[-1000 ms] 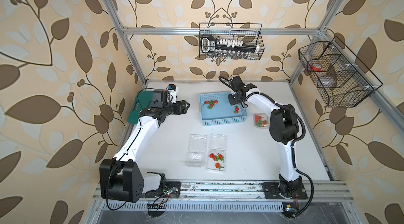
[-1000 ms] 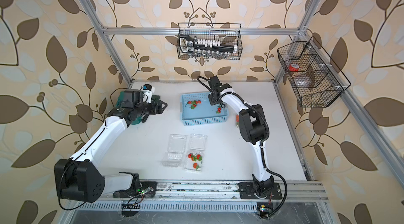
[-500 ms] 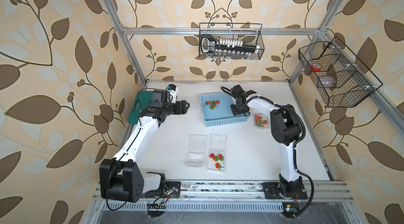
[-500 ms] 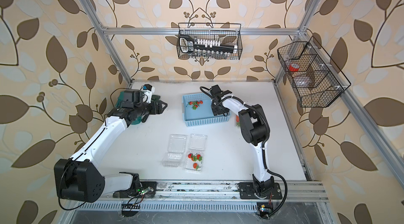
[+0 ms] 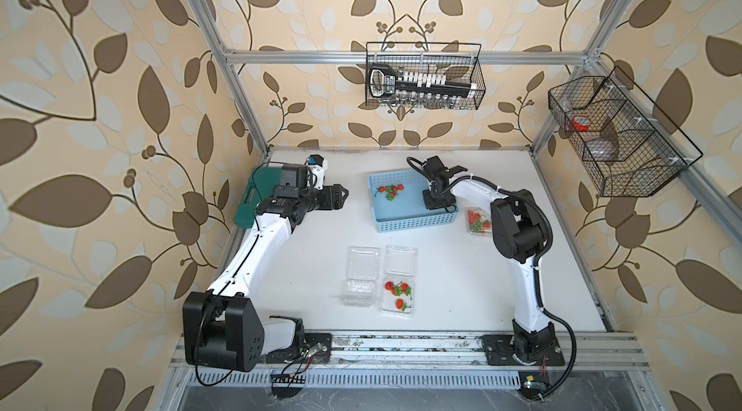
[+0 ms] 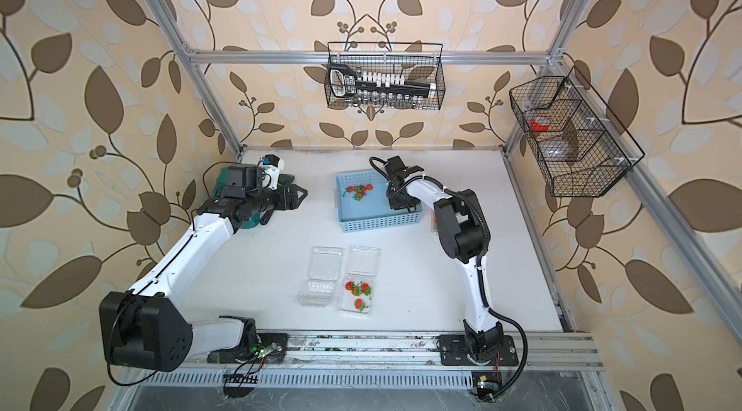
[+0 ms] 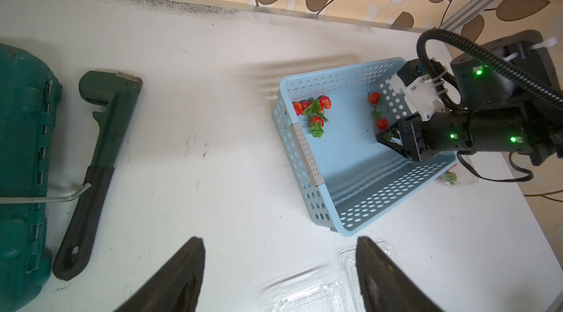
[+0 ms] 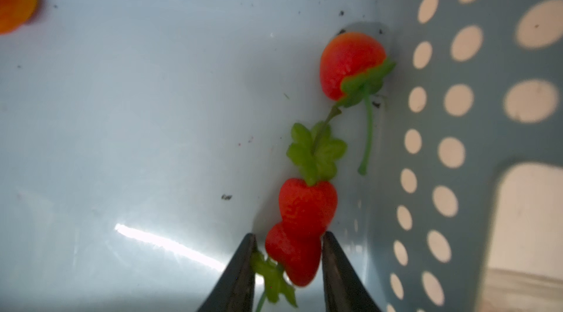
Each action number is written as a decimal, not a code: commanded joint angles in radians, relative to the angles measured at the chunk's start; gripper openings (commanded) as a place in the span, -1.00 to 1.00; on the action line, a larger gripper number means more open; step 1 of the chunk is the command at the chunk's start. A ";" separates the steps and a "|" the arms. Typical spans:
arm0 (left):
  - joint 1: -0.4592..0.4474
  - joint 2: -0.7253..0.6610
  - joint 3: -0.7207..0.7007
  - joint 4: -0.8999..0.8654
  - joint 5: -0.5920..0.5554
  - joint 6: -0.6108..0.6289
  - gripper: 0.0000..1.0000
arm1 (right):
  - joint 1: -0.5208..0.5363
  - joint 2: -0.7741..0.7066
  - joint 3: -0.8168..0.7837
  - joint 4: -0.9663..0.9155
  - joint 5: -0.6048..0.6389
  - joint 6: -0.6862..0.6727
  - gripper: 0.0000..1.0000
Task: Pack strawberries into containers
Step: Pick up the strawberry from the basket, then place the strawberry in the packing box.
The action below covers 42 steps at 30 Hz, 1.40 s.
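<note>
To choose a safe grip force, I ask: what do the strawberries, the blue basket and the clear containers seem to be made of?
Strawberries: probably moulded plastic or rubber, faintly glossy; even red colour, smooth one-piece green caps.
Blue basket: rigid plastic, satin finish; regular round holes, soft highlights.
Clear containers: thin transparent plastic, glossy; the table shows through, ridges glint.

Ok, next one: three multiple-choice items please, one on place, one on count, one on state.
1. Where is the right gripper? A) inside the blue basket B) over bare table C) beside the green case
2. How many front containers hold strawberries? A) none B) one C) both
3. The left gripper is: A) open, empty B) shut on a strawberry C) shut on the wrench
1A: its fingers reach down between the basket walls. 2B: only the right-hand one shows red berries. 3A: its fingers stand apart, nothing between them.
</note>
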 commanded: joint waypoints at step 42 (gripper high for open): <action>-0.007 -0.022 0.002 0.006 0.001 0.011 0.59 | 0.219 -0.586 -0.397 0.006 -0.314 -0.089 -1.00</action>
